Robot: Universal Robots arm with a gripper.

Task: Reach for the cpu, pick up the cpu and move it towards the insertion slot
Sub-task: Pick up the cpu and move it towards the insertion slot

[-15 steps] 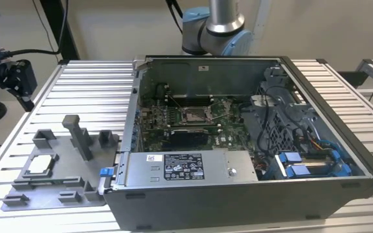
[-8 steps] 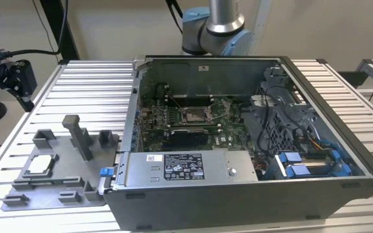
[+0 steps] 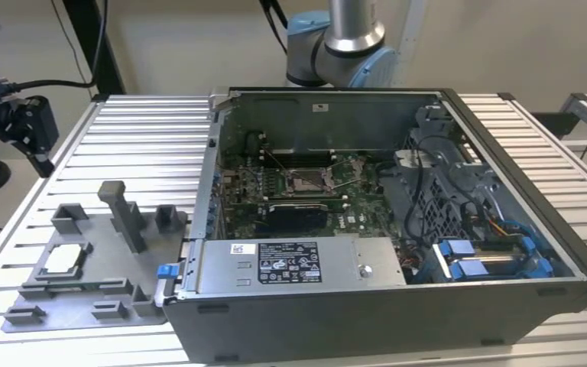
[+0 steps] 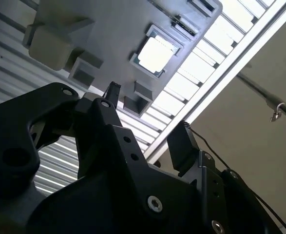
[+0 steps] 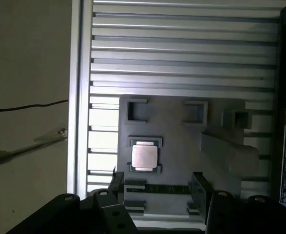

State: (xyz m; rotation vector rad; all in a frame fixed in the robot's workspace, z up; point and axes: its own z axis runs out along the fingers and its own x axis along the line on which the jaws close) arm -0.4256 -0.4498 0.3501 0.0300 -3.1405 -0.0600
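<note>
Exterior view, left to right: cpu (image 3: 61,260) seated in the grey fixture (image 3: 74,315); insertion slot (image 3: 309,181) well apart, inside the computer case (image 3: 375,325). Your gripper (image 5: 157,187), spread and empty, faces the cpu; descend off-centre and you risk clipping the fixture's rim.

Glare on cpu (image 4: 155,54), dim surroundings

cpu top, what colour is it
The cpu is pale silver-white on top, clearest in the first wrist view.

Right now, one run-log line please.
phase: reach | fingers: open, empty, short of cpu | cpu: in grey fixture, untouched | insertion slot: inside computer case
</note>
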